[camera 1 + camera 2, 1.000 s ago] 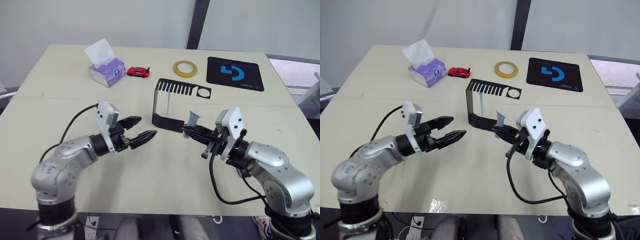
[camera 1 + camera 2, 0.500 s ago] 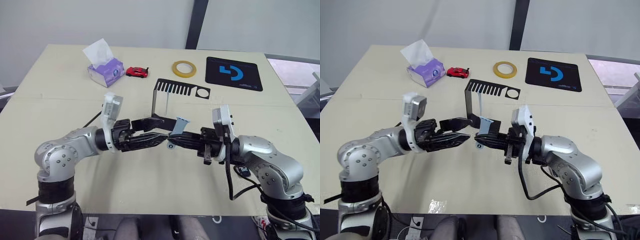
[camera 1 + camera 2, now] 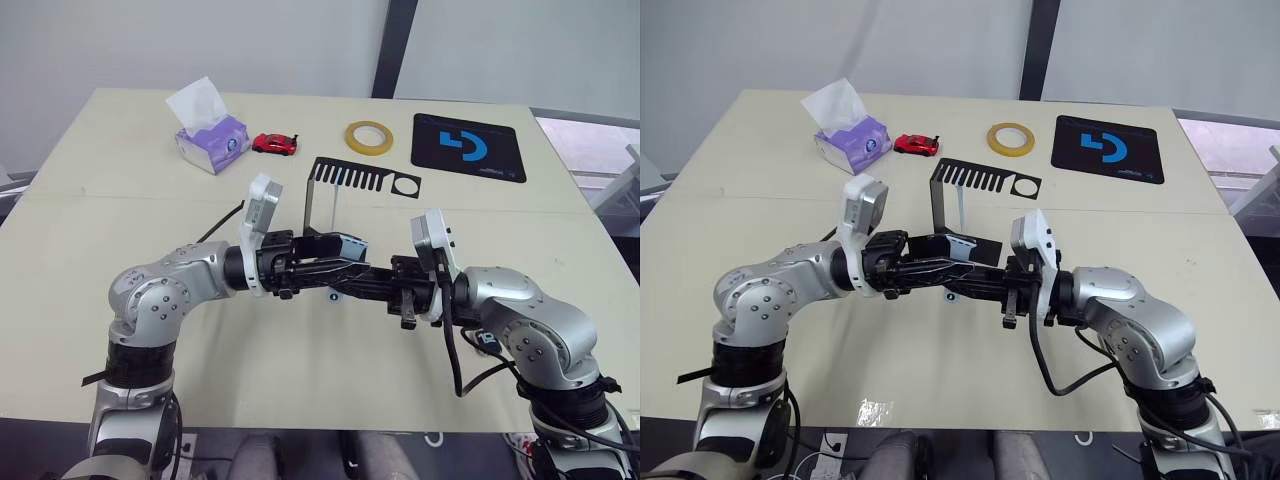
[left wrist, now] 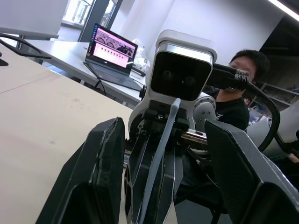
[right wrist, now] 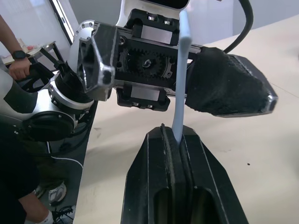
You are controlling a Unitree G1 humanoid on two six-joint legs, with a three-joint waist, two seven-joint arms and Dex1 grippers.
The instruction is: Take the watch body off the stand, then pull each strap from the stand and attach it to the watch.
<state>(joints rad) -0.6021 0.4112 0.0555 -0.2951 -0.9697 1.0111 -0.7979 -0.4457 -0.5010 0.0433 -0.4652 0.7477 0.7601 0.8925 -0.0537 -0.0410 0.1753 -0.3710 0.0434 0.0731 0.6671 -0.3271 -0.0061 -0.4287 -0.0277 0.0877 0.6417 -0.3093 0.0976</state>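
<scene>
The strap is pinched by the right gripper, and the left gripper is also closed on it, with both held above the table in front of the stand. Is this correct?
Not quite. The right gripper is shut on the strap, but the left gripper is open: the left wrist view shows its fingers spread wide on either side of the strap, not touching it. Both do meet above the table, in front of the stand.

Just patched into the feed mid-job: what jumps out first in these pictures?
The two grippers meet nose to nose over the middle of the table, just in front of the stand. The right gripper is shut on a pale blue-grey strap, which stands up between the open fingers of the left gripper. Behind them, another strap hangs from the stand's slotted top.
</scene>
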